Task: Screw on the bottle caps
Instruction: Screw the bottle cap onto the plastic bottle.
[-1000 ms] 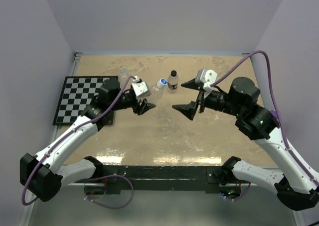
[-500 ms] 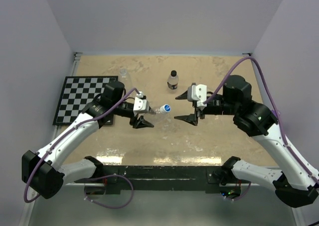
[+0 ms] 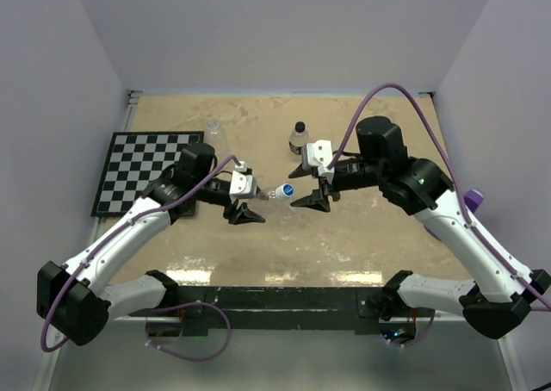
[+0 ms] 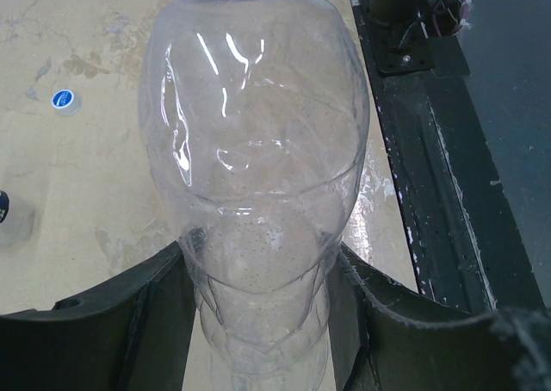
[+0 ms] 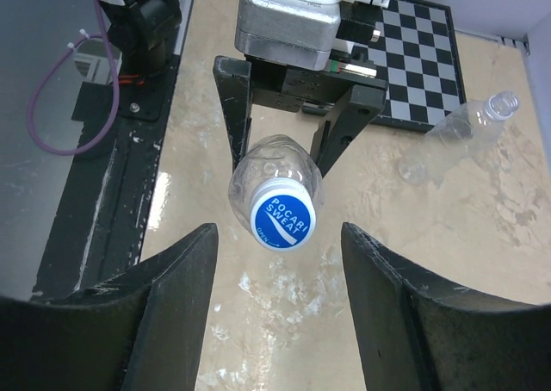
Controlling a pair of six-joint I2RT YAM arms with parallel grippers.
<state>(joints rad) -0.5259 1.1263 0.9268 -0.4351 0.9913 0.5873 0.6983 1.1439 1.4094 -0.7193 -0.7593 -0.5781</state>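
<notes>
Right arm's swung in toward the middle since a second ago and its fingers have narrowed. The left one has pulled its bottle back from the far side to mid-table.

Left to right from where I'm standing: the mat [image 3: 142,171] lies near the table's [image 3: 258,262] left edge. The open bottle [image 3: 213,127] is just past its far right corner, no cap on it.

Next is the left gripper [image 3: 256,201], fingers clamped tight on the belly of the bottle [image 3: 269,195]. It holds it sideways off the table, neck pointing at the other arm. The blue cap [image 3: 287,189] sits on that neck; can't tell how far it's screwed on.

The right gripper [image 3: 294,190] has its fingers apart, one each side of the blue cap. The right wrist view shows a gap on both sides, so nothing's touching.

The capped bottle [image 3: 298,138], black top, stands just behind the right gripper's far finger, near but apart, so that's the tight side. On the near side a wide stretch of table runs down to the rail [image 3: 275,298]. Both grippers are well apart from it and from the side walls.

The left wrist view also shows a loose cap [image 4: 62,101], blue, lying flat on the table, well apart from the held bottle.
</notes>
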